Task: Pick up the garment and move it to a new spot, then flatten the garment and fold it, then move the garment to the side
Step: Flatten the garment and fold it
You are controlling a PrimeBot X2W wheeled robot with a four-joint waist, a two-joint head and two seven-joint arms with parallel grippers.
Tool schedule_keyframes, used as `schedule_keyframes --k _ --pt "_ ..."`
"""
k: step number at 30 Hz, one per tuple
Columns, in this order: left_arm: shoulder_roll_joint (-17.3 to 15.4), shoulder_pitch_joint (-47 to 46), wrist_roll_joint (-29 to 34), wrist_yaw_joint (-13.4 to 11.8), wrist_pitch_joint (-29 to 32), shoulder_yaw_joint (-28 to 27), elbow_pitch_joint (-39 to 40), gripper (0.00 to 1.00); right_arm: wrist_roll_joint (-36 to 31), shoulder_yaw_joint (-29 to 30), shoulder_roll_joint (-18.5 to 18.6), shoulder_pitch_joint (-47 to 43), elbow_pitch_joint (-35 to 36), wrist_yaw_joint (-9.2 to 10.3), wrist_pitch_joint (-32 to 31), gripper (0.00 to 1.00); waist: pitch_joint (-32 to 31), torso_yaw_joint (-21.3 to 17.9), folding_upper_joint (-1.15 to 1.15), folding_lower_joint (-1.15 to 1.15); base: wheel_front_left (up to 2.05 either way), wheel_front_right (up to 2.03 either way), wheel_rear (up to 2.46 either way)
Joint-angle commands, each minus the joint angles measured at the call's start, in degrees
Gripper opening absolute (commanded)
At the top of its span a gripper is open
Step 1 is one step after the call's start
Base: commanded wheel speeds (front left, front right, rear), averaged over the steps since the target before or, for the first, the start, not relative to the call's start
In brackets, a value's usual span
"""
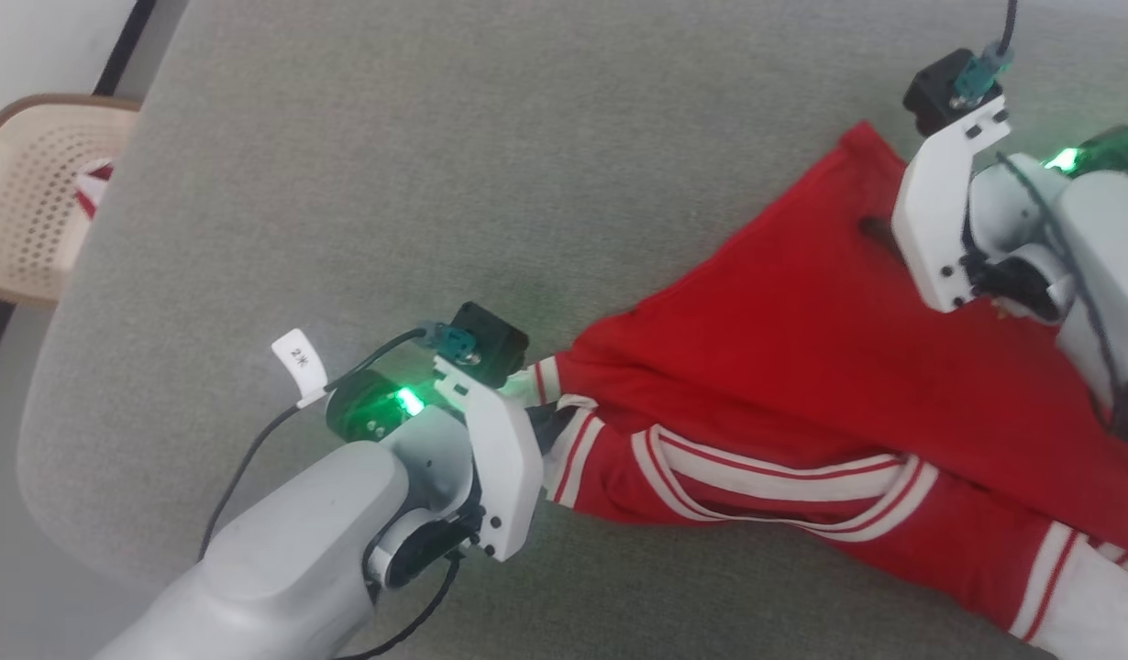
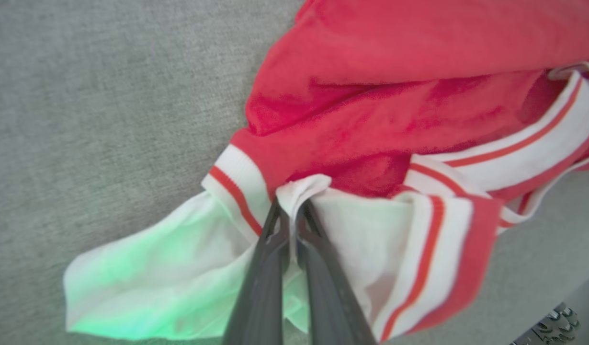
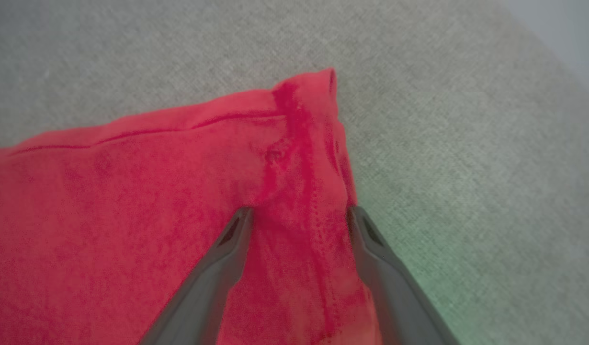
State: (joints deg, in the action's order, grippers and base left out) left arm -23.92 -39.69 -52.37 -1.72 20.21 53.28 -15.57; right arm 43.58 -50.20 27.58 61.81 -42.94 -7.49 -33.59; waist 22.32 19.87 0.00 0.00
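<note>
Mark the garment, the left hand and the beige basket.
garment (image 1: 802, 348), head view, on the red body panel.
left hand (image 2: 292, 213), left wrist view, between the fingertips, which pinch a white fold of cloth.
basket (image 1: 32, 197), head view, on its perforated beige wall.

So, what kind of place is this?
Probably an indoor room set up for folding laundry: a wide grey fabric-covered surface, a red garment lying on it, and a beige perforated basket beside its edge.
</note>
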Motion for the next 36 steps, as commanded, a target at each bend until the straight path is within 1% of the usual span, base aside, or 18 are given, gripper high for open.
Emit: schedule_keyframes --k 1,3,7,8,9,10,14,18,22,28,32,36 --pt "0.01 -0.39 0.61 0.04 -0.11 0.15 -0.79 0.00 0.28 -1.13 -0.13 -1.85 -1.13 0.00 -0.75 1.00 0.87 0.94 0.00 0.00 0.00 0.00 0.00" --pt "0.56 -0.61 0.61 0.49 -0.48 0.32 -1.87 0.00 1.77 -3.70 0.00 -1.92 -2.92 0.00 -2.27 1.00 1.14 1.40 0.00 0.00 0.00 0.00 0.00" --pt "1.18 -1.17 0.38 1.23 -0.95 0.40 -4.00 0.00 4.17 -8.13 -0.02 -1.69 -4.15 -0.01 -3.71 1.00 1.29 1.66 0.00 0.00 0.00 0.00 0.00" --pt "1.23 -1.30 0.30 1.41 -1.11 0.32 -4.49 0.00 4.87 -8.86 0.17 -1.42 -4.57 -0.01 -3.87 0.36 1.30 1.61 0.00 0.00 0.00 0.00 0.00" --pt "1.25 -1.44 0.20 1.56 -1.16 0.23 -4.99 0.00 5.40 -9.85 0.27 -1.22 -4.31 -0.01 -4.36 0.00 1.23 1.51 0.00 0.00 0.00 0.00 0.00" --pt "1.17 -1.66 0.11 1.62 -1.14 0.14 -5.52 0.00 5.85 -10.71 0.68 -0.77 -3.96 -0.01 -4.26 0.00 1.07 1.30 0.00 0.00 0.00 0.00 0.00" --pt "0.46 -3.04 0.09 1.77 -0.66 -0.49 -6.82 0.00 7.63 -11.04 1.97 2.39 -4.04 0.05 0.64 0.00 -0.01 0.13 0.00 0.00 0.00 0.00 0.00" --pt "-1.08 -4.95 -0.23 0.93 -0.09 -1.88 -6.83 0.00 9.76 -11.09 2.72 4.73 -3.35 0.05 5.44 0.00 -2.23 -1.95 0.00 0.00 0.00 0.00 0.00" --pt "-4.02 -7.48 0.05 -0.73 1.41 -3.56 -6.20 0.00 11.21 -11.78 3.20 6.08 -1.73 0.03 9.89 0.00 -4.96 -4.63 0.00 0.00 0.00 0.00 0.00" --pt "-8.50 -12.90 0.86 -2.11 4.45 -5.98 -4.38 0.00 12.35 -12.20 6.70 7.66 1.67 0.03 15.36 0.00 -9.12 -8.74 0.00 0.00 0.00 0.00 0.00" --pt "-10.86 -17.16 1.43 -1.56 5.90 -7.32 -3.66 0.00 12.45 -11.94 9.42 8.82 4.59 0.03 17.97 0.00 -11.72 -11.20 0.00 0.00 0.00 0.00 0.00" --pt "-12.51 -20.72 1.59 -0.74 7.19 -8.31 -4.29 0.00 11.99 -10.99 11.65 9.98 7.40 0.04 19.36 0.00 -14.25 -13.35 0.00 0.00 0.00 0.00 0.00"
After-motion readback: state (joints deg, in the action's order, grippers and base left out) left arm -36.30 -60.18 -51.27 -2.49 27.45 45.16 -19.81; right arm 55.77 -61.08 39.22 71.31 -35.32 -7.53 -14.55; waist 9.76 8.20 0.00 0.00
